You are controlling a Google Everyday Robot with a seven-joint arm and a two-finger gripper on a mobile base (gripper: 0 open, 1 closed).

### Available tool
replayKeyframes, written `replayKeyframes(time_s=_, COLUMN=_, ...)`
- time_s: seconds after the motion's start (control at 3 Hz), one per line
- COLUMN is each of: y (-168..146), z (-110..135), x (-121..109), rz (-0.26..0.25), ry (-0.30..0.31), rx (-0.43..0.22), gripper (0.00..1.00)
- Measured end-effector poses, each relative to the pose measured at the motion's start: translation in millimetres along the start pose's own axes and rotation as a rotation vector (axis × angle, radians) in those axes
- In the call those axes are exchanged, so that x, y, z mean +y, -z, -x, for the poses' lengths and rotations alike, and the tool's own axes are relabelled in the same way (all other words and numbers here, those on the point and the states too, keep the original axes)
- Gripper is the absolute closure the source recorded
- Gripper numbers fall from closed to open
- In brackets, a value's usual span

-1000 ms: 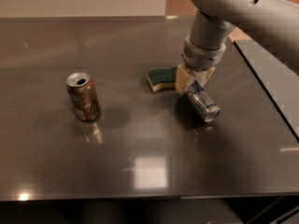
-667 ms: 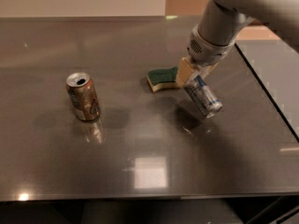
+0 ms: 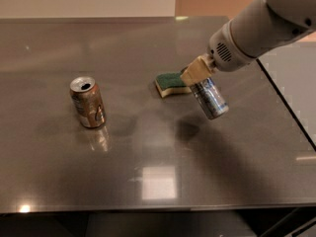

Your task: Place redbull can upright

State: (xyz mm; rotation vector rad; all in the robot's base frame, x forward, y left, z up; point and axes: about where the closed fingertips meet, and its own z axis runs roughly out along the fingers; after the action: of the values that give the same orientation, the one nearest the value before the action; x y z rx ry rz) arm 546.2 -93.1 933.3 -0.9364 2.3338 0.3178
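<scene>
Camera view: tool (image 3: 196,75) beside green sponge (image 3: 169,83) clamps slim silver redbull can (image 3: 211,99), tilted.

Pale arm (image 3: 261,28) from upper right, hand (image 3: 197,76) tight around tilted redbull can (image 3: 211,99), aloft.

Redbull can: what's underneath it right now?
The tool holds the redbull can tilted, off the surface; beneath it only bare table and its shadow. The tool covers the right end of the sponge behind it.
</scene>
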Motion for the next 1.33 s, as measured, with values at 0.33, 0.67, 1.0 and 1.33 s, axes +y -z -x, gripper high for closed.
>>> replayKeyframes(time_s=0.33, y=9.0, z=15.8, x=9.4, rz=0.041, ry=0.037, rx=-0.192, gripper=1.00)
replayKeyframes(time_s=0.67, y=15.8, z=24.7, x=12.8, rz=0.083, ry=0.039, rx=-0.370, gripper=1.00)
replayKeyframes(time_s=1.0, y=18.5, z=25.6, x=16.7, rz=0.132, ry=0.044, rx=-0.511, gripper=1.00)
replayKeyframes(time_s=1.33, y=16.8, z=18.7, x=18.0, rz=0.171, ry=0.085, rx=-0.630, gripper=1.00)
